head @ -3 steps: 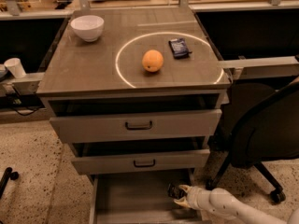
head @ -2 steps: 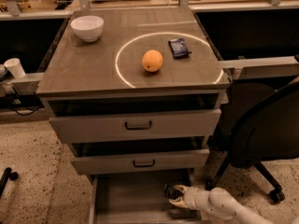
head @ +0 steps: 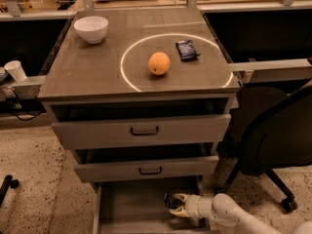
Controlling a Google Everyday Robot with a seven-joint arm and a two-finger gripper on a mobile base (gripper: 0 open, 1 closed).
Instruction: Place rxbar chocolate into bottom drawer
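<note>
Gripper (head: 174,205) is low over the right side of the open bottom drawer (head: 127,207), arm coming in from the right. Fingers opening around the rxbar chocolate (head: 169,200), just above the drawer floor. On the counter (head: 92,69): 1 orange (head: 159,63), 1 blue packet (head: 186,49), 1 white bowl (head: 91,29).

No legible text anywhere; end effector (head: 173,204) low in bottom drawer (head: 129,209).

I'm watching the grey cabinet top (head: 97,72), which is carrying a white bowl (head: 91,29) at its far left corner. An orange (head: 159,63) is sitting inside the white ring (head: 121,65), with a dark blue packet (head: 186,49) near it. The gripper (head: 173,204) is hanging low over the bottom drawer (head: 131,208), on its right side.
</note>
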